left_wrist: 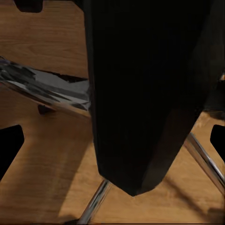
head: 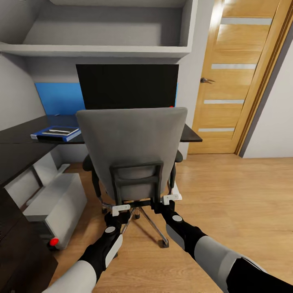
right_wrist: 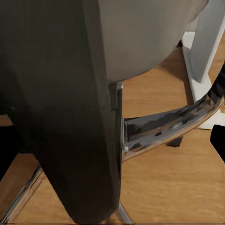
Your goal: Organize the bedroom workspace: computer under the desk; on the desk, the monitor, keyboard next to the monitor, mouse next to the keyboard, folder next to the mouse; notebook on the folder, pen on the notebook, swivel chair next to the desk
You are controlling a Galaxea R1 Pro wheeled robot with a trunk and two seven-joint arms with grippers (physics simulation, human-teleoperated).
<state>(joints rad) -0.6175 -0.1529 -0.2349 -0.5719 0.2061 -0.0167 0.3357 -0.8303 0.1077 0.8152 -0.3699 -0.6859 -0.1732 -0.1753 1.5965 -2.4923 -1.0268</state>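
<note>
chair at the desk, both arms low behind it

the desk [head: 24,140] holds the folder [head: 57,134]; the chair [head: 132,138] faces it, heavy yet free-rolling, best pushed by its stiff back frame. left gripper [head: 121,210] and right gripper [head: 171,198] touch there, jaw state unclear.

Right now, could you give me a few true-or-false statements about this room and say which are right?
1. The blue folder lies on the desk. True.
2. The chair faces the robot. False: its back is toward the robot, its seat toward the desk.
3. The computer stands on the desk. False: it sits on the floor below the desk.
4. The door is shut. True.
5. The monitor stands behind the chair. True.
6. The left gripper and right gripper hang far from the chair. False: both are at its lower back.
</note>
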